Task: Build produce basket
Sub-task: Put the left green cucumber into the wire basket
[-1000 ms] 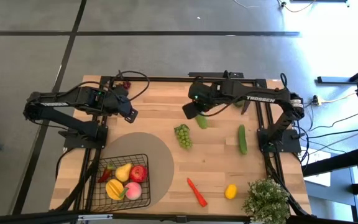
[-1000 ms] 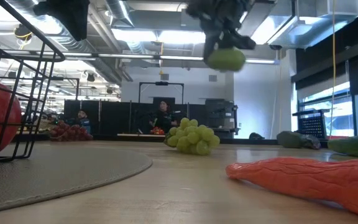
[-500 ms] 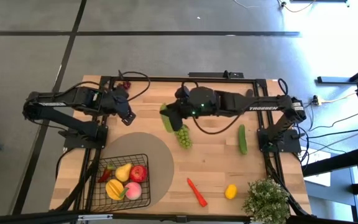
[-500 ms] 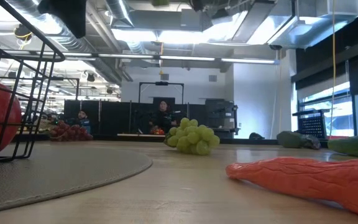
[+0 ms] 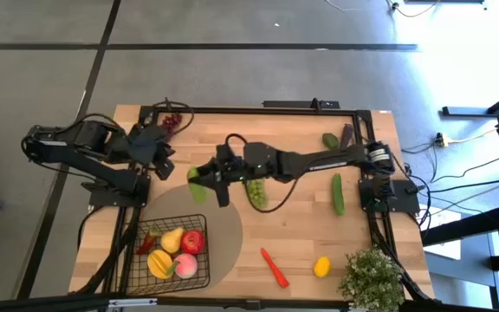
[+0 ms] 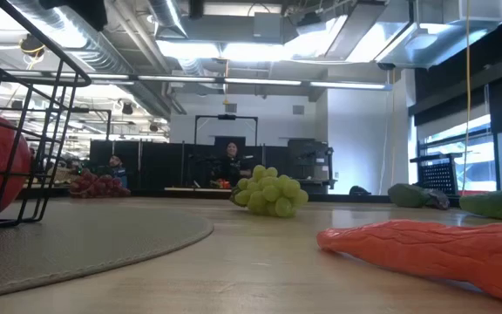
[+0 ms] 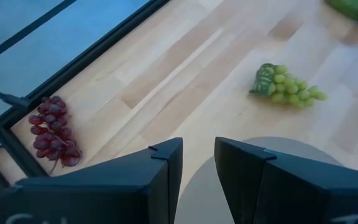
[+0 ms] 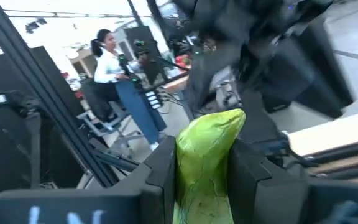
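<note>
Your right tool [image 5: 199,179] clenches a green fruit [image 8: 207,163], held high to clear the basket [image 5: 170,250] rim; your left tool [image 7: 197,163] waits, slightly parted, empty.

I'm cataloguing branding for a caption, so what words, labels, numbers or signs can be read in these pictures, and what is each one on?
No text can be read.
Right arm, high view: pale markings on the long link, too small to read.
Left gripper, left wrist view: pale marks at the picture's edge, cut off.
Right gripper, right wrist view, shut on the green fruit: blurred marks, unreadable.
</note>
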Controlling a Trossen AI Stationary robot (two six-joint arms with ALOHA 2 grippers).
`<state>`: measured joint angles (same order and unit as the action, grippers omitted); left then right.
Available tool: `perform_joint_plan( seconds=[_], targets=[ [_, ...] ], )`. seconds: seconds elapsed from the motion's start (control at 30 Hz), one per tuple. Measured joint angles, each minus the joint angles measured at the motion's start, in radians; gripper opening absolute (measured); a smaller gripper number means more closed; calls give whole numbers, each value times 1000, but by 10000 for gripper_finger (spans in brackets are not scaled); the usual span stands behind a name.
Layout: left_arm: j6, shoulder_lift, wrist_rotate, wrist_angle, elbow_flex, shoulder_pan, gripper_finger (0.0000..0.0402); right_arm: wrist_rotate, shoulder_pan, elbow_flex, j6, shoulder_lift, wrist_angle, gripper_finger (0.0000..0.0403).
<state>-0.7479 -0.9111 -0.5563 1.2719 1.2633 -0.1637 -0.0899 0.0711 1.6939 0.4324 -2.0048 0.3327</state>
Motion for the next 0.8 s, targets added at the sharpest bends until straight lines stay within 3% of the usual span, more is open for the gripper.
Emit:
perform_joint_plan(
  seconds=[0.4,0.8],
  targets=[
    [44,63,0,10,0,-15,84,-156,8,-1,-45,-208,296,87],
    [71,59,-10,10,0,-15,84,-200,44,-1,-60,-214,356,86]
  ],
)
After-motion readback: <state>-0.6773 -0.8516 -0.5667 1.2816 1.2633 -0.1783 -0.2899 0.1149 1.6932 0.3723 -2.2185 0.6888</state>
